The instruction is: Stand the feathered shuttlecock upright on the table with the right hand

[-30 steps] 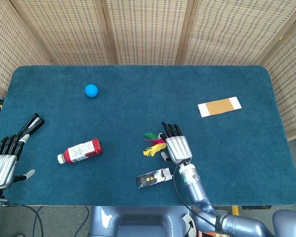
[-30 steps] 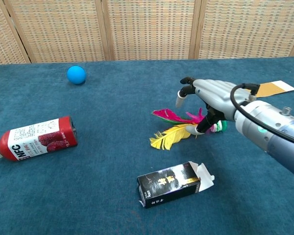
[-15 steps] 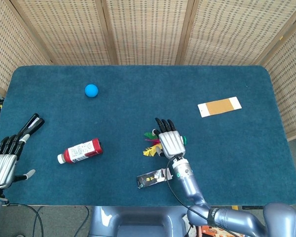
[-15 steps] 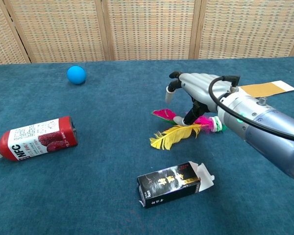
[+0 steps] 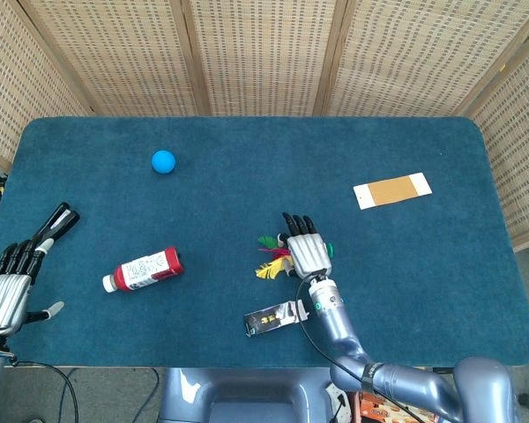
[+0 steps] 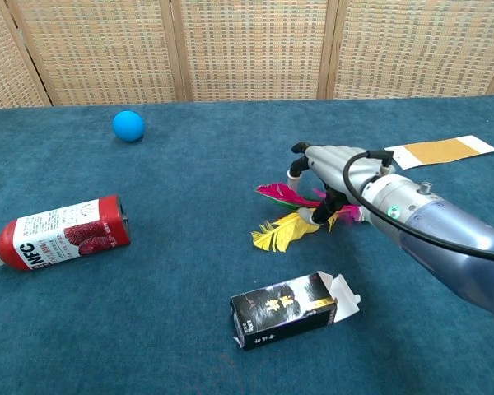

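Observation:
The feathered shuttlecock point(image 6: 285, 230) lies on its side on the blue table point(image 5: 247, 176), its yellow, magenta and green feathers fanned out to the left. It also shows in the head view as the shuttlecock point(image 5: 270, 257). My right hand point(image 6: 336, 168) arches over its base end, palm down, and hides the base. The thumb touches the feather stems, while the curved fingers stand apart above the magenta feather. The same right hand point(image 5: 307, 250) covers the base from above. My left hand point(image 5: 9, 289) rests off the table's left front corner, fingers straight, holding nothing.
A black carton point(image 6: 290, 309) lies just in front of the shuttlecock. A white-capped red bottle point(image 6: 59, 232) lies on its side at the left. A blue ball point(image 6: 128, 125) sits far left, a tan card point(image 6: 441, 151) far right, and a black object point(image 5: 58, 222) near the left edge.
My right hand has dropped lower and shifted slightly left over the shuttlecock's base, which is now hidden. The shuttlecock still lies flat. The left hand has not moved.

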Action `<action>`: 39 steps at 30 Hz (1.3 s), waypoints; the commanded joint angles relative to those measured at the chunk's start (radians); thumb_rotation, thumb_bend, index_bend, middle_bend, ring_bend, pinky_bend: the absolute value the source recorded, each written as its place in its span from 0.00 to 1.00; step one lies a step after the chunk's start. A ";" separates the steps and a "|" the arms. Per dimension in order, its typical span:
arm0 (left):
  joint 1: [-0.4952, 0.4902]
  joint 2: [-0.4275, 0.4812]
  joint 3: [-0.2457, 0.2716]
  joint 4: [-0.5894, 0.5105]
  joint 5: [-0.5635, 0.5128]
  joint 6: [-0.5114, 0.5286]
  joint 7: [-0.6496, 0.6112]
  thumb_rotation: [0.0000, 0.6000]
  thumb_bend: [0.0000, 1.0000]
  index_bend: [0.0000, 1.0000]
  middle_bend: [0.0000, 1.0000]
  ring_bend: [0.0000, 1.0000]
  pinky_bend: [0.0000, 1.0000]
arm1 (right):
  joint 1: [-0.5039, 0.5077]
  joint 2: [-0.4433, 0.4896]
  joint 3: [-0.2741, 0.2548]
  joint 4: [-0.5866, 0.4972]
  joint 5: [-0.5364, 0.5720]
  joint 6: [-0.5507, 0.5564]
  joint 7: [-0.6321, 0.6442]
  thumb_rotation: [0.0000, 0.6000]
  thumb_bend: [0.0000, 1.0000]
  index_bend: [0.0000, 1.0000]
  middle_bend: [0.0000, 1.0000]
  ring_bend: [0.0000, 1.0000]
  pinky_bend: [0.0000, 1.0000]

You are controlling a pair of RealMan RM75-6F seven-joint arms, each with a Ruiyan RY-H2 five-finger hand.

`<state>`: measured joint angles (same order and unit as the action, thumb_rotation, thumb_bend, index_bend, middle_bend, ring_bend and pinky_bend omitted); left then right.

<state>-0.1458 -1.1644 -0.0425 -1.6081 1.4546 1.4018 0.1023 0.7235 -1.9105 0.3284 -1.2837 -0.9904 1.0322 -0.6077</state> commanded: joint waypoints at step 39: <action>-0.002 -0.005 0.016 -0.008 0.021 0.002 0.016 1.00 0.01 0.00 0.00 0.00 0.00 | 0.009 0.016 -0.040 0.003 0.037 0.055 -0.002 1.00 0.43 0.58 0.17 0.00 0.00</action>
<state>-0.1479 -1.1691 -0.0270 -1.6159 1.4757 1.4041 0.1183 0.7326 -1.8952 0.2887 -1.2807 -0.9531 1.0869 -0.6099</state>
